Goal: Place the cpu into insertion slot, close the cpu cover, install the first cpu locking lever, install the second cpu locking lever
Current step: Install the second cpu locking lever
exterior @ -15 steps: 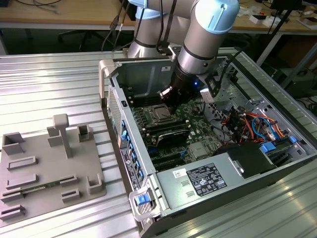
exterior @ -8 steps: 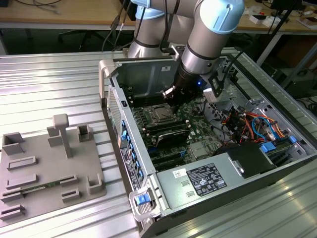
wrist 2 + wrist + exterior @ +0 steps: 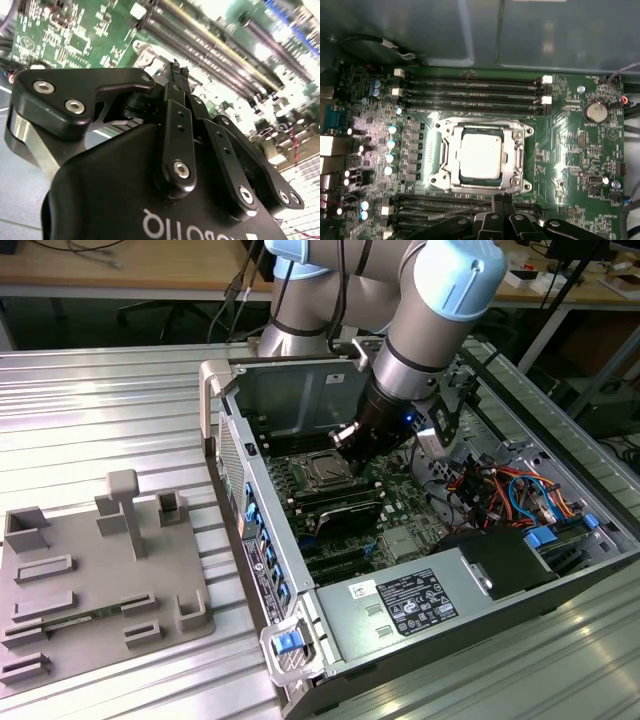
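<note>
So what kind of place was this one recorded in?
Most likely a robotics lab or workshop. An opened computer case lies on a ribbed metal workbench, a grey fixture plate beside it, with cluttered wooden desks behind. The gripper hovers by the cpu in its socket.

A silver-grey arm (image 3: 420,360) with pale blue joint caps is showing a small blue light glowing near its dark wrist. Behind the jaws, the gripper (image 3: 177,70) is wearing matte black linkage bars pinned with silver hex screws, and white lettering is running across its glossy black body (image 3: 120,200).
</note>
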`<state>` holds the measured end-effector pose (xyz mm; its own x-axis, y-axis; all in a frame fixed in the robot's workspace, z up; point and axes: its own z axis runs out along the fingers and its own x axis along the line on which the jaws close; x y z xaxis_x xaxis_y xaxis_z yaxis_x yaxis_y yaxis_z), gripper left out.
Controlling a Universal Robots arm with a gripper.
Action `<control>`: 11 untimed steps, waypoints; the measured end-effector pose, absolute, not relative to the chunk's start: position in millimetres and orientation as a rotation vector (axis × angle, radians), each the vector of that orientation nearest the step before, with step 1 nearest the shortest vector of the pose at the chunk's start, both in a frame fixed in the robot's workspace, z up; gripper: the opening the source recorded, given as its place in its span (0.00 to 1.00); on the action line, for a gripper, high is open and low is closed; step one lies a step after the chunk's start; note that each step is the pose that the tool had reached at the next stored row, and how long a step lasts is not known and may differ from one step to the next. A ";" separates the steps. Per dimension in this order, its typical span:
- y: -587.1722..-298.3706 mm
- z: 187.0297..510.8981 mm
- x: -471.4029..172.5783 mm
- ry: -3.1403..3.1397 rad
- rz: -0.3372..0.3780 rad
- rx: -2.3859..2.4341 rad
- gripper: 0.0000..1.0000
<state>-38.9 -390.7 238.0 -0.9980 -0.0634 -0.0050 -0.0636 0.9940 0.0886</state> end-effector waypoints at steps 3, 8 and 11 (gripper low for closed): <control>-398.1 237.9 -41.5 3.130 0.201 -0.099 0.11; -402.7 237.4 -46.6 3.120 0.300 -0.100 0.11; -403.2 237.3 -48.9 3.110 0.380 -0.099 0.11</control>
